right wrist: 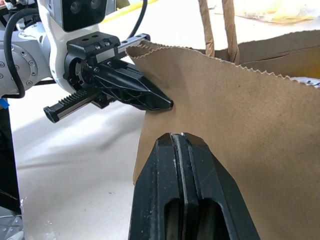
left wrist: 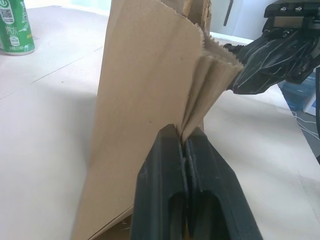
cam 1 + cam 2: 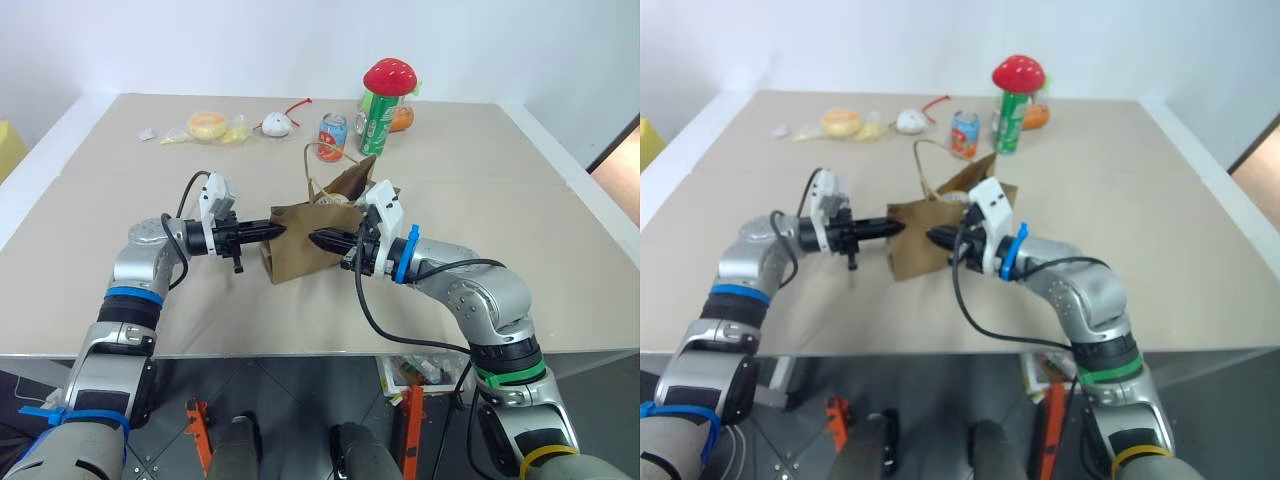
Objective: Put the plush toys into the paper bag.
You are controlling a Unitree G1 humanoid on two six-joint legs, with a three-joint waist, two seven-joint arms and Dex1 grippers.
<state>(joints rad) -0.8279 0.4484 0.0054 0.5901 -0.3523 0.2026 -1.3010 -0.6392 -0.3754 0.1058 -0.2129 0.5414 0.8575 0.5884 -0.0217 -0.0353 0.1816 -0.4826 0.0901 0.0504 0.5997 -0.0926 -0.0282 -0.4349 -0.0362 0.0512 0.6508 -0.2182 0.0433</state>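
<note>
Standing on the beige tabletop in front of me is the paper bag, upright, its two cord handles sticking up above the mouth. I cannot make out either plush toy for certain; something pale shows just inside the bag's mouth, too hidden to name.

My left hand points level toward the bag from its left side, fingers pressed together on a fold of the bag's upright side edge, pinching the paper. My right hand comes in from the other side, fingers closed tight; its tips sit against the bag's near wall, and whether paper is caught between them I cannot tell.

Well beyond the bag, near the far edge, a green can carries a red-capped mushroom toy, with a shorter red and blue can just beside it. Further left lie a small white round thing with a red cord and a yellowish packet in clear wrap.
</note>
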